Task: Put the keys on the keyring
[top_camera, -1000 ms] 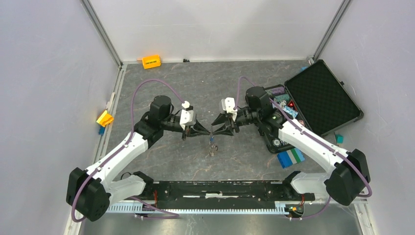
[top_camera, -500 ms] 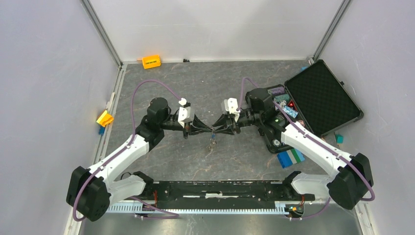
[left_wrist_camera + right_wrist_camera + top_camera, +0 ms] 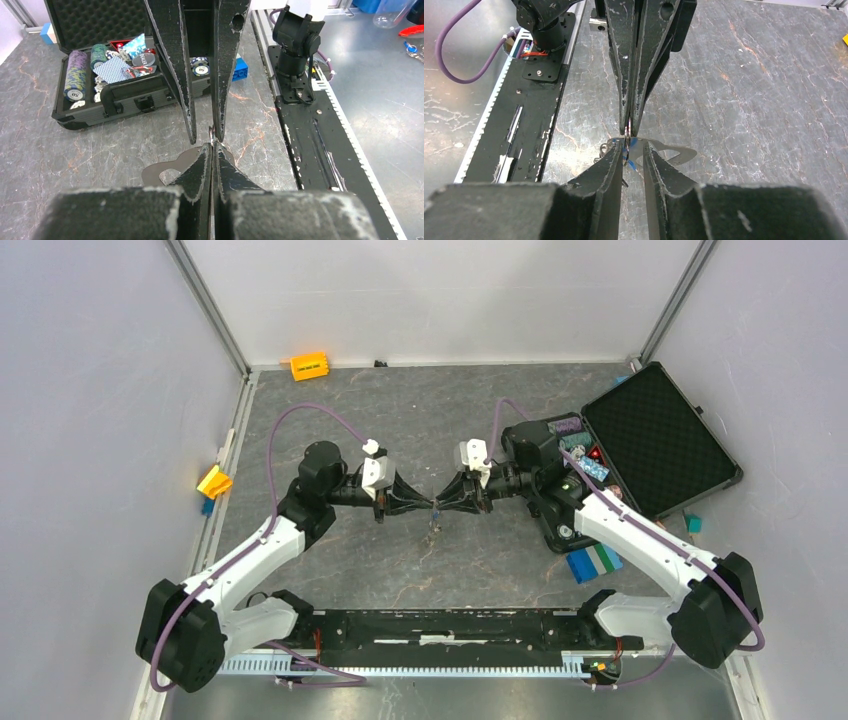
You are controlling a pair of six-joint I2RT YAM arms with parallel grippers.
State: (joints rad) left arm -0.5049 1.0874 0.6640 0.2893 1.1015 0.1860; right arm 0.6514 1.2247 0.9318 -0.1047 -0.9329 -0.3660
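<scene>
My two grippers meet tip to tip above the table's middle. My left gripper (image 3: 425, 504) (image 3: 211, 146) is shut on a small metal ring (image 3: 627, 131) of the keys (image 3: 433, 525), which hang just below. The blue tag (image 3: 631, 163) shows between my right gripper's fingers. My right gripper (image 3: 445, 505) (image 3: 634, 148) is open, its jaws a narrow gap apart around that ring. The flat grey keyring (image 3: 671, 152) (image 3: 167, 167) shows right under the fingertips. It hangs clear of the table. The black-headed key is not clear to see.
An open black case (image 3: 650, 440) with poker chips and cards (image 3: 100, 65) lies at the right. A blue-and-white block (image 3: 594, 562) sits beside it. Orange blocks are at the far edge (image 3: 309, 365) and the left edge (image 3: 214, 481). A black rail (image 3: 450, 625) runs along the near edge.
Both grippers have hardly moved, and their tips still meet. The hanging keys and grey piece now sit tighter under the fingertips than a second ago.
</scene>
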